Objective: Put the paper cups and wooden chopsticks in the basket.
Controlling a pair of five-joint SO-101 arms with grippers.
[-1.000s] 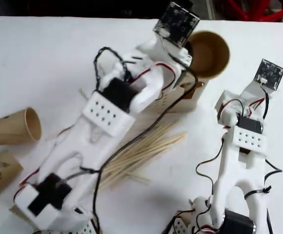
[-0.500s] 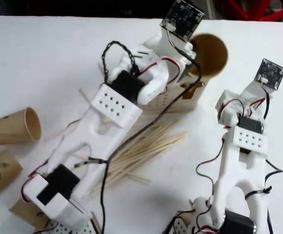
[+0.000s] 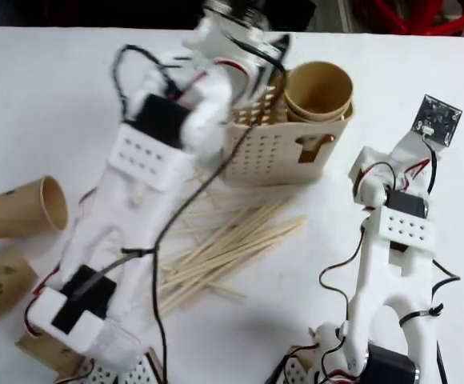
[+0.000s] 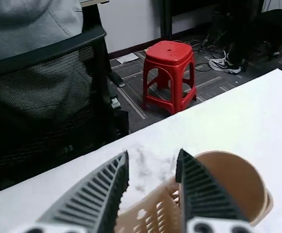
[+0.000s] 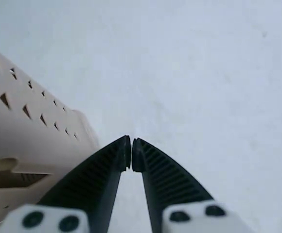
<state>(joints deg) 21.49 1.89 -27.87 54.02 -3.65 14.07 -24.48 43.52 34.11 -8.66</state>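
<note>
- My left end effector [image 4: 151, 159] has its two ribbed fingers [image 4: 102, 187] spread apart with nothing between them.
- It hangs above the basket [image 3: 280, 152], over its far left corner. The basket's perforated rim and a paper cup [image 4: 233, 184] sit just below the fingertips.
- My right end effector [image 5: 131, 148] has its fingers drawn together, tips touching, and grips nothing.
- It points down at bare bench [image 5: 204, 58], just beside the basket's right end wall with its handle cut-out.
- The basket stands upright on the bench toward the far side, between my two arms.
- The paper cup stands upright in the basket's right end, mouth up. A second rim shows just under the first, so it looks like cups nested together.
- The wooden chopsticks [image 3: 232, 244] lie in a loose, fanned heap on the bench in front of the basket, outside it. My left arm [image 3: 148, 152] crosses over one end of the heap.
- Another cup [image 3: 24, 208] lies on its side at the left of the bench, its open mouth turned toward my left arm.
- A further cup [image 3: 0, 284] also lies on its side, nearer the bench's near left edge. Both are well apart from the basket.
- My right arm [image 3: 396, 240] stands to the right of the chopsticks, its wrist close to the basket's right side.
- Beyond the bench's far edge, on the floor, are a red stool [image 4: 169, 73] and a black mesh chair [image 4: 48, 97].
</note>
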